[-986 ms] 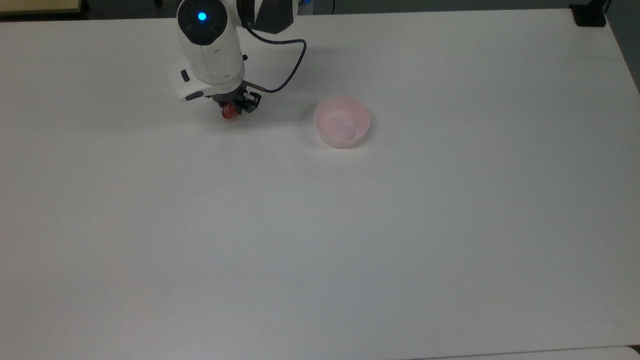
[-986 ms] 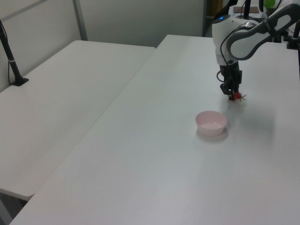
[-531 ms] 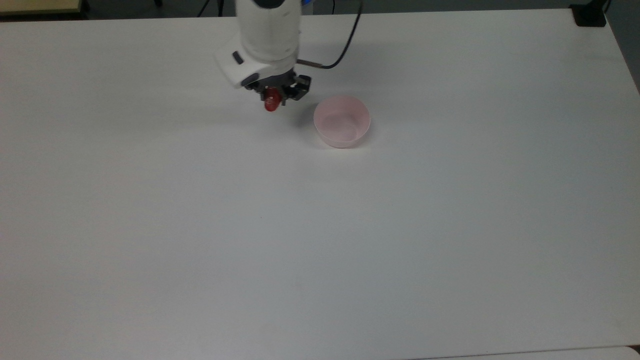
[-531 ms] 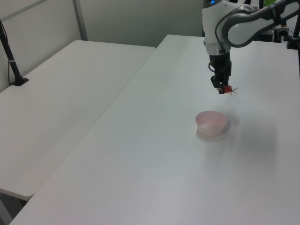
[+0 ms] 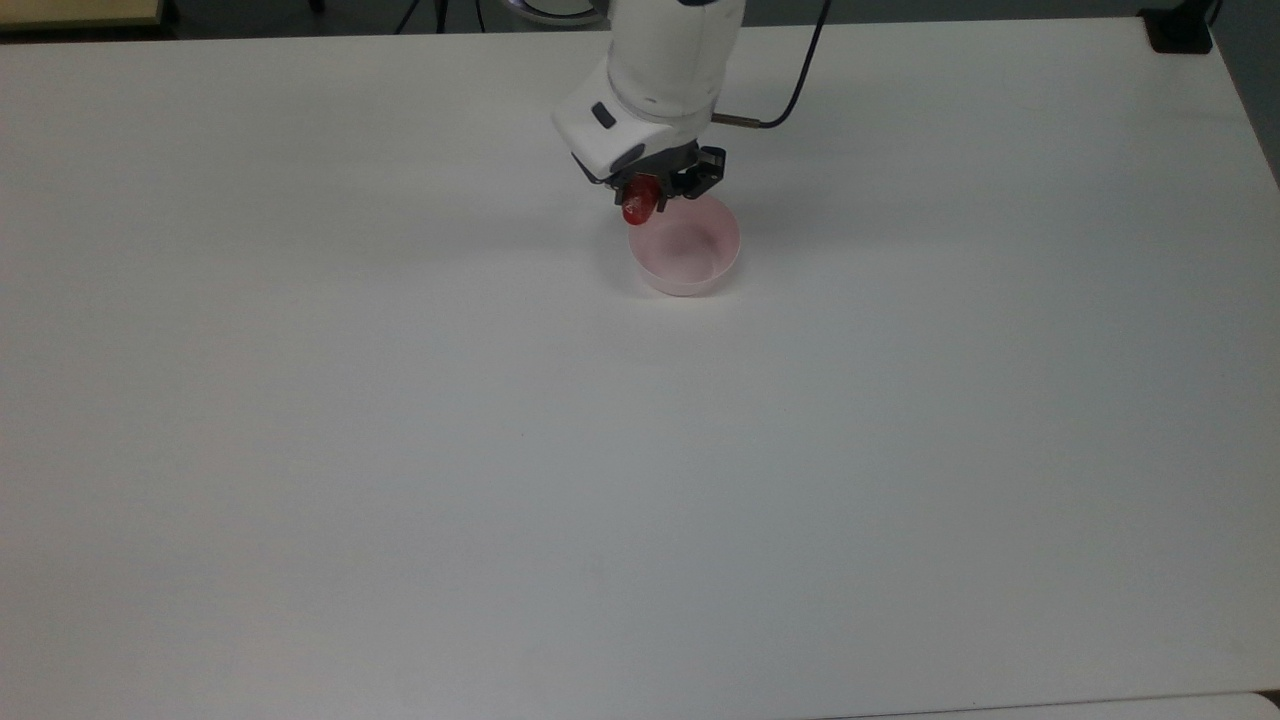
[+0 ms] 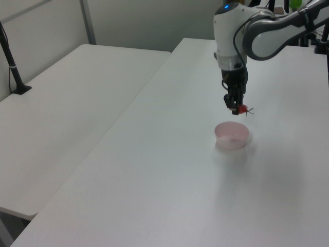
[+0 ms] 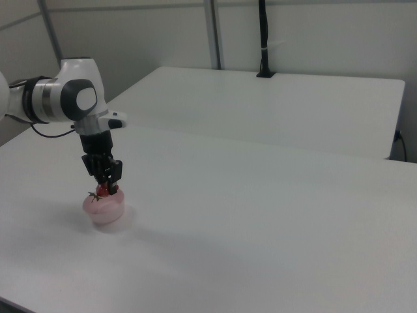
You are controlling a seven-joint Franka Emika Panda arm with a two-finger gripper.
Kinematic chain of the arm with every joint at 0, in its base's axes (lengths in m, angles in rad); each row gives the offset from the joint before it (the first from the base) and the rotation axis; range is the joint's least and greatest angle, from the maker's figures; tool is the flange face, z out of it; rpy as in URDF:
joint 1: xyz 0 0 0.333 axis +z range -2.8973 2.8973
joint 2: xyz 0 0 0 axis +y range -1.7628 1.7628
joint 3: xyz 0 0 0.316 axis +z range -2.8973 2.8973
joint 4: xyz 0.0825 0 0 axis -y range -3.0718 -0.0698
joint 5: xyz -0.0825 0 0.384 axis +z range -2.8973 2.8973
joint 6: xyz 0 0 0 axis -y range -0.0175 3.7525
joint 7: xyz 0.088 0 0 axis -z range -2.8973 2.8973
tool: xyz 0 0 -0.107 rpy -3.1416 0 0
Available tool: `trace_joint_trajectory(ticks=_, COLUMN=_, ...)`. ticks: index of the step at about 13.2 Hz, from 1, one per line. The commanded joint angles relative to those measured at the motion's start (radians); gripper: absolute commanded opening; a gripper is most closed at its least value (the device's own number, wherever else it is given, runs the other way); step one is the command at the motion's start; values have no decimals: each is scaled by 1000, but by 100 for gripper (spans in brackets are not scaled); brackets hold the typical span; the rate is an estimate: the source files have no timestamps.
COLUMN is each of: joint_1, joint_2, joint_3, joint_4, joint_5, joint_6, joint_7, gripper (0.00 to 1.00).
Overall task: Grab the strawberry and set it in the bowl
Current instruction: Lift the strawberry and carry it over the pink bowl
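Two fingers of the gripper (image 5: pixel 650 195) clamp the strawberry (image 5: pixel 637 207), which hangs in the air above the rim of the pale pink bowl (image 5: pixel 690 265) at the top view's upper left edge; the bowl rests on the white table (image 5: pixel 640 480).

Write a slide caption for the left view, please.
End effector holds the strawberry in the air just above the pink bowl on a white table.
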Motion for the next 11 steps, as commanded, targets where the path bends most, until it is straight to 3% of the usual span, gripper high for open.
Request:
trace_joint_trajectory(ticks=1, joint_1=49, joint_2=71, joint_3=-5, joint_4=21, joint_5=-1, joint_6=71, joint_7=91, gripper=27)
trace_joint_trajectory(ticks=2, joint_1=54, joint_2=87, joint_3=-5, joint_4=24, joint_5=-7, joint_6=83, joint_7=110, gripper=30)
trace_joint_trajectory(ticks=3, joint_1=55, joint_2=99, joint_3=-5, joint_4=27, joint_5=-8, joint_6=94, joint_7=119, gripper=41)
trace_joint_trajectory(ticks=5, joint_1=55, joint_2=107, joint_3=-5, joint_4=28, joint_5=-10, joint_6=97, joint_7=121, gripper=92)
trace_joint_trajectory(ticks=7, joint_1=55, joint_2=108, joint_3=-5, joint_4=28, joint_5=-11, joint_6=97, joint_7=121, gripper=100)
trace_joint_trajectory(ticks=11, joint_1=51, joint_2=93, joint_3=-5, joint_4=31, joint_5=-11, joint_6=91, joint_7=122, gripper=100)
